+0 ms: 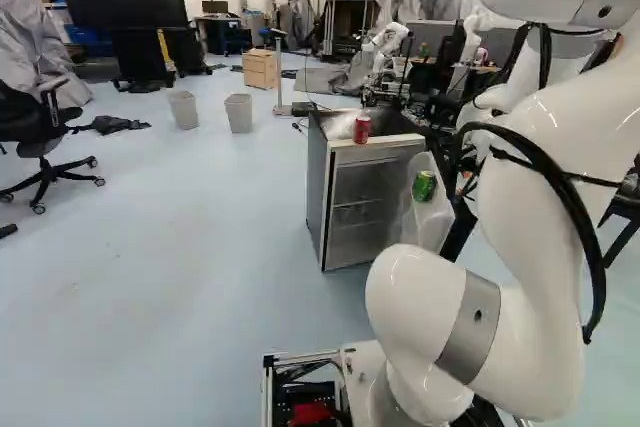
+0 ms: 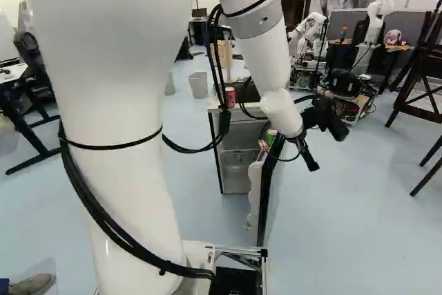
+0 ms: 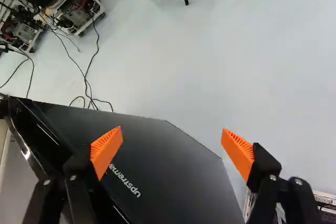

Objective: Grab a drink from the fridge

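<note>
The small fridge (image 1: 318,192) stands with its door (image 1: 428,209) swung open and shelves visible inside. A red can (image 1: 362,127) is upright on the fridge top. A green can (image 1: 424,186) sits in the door's inner side, also partly visible in the right base view. My gripper (image 2: 311,148) is beside the open door on its outer side, near the upper edge. In the wrist view the gripper (image 3: 171,142) is open, its orange pads wide apart with nothing held. The door's dark outer face (image 3: 173,174) lies beneath and between the fingers; no can shows there.
Two grey bins (image 1: 239,113) stand beyond the fridge, left of it in the left base view. An office chair (image 1: 45,147) is at that view's far left. Another robot (image 2: 309,32) stands behind the fridge. Cables (image 3: 86,72) lie on the floor past the door; a dark wooden stand (image 2: 418,74) rises at the right.
</note>
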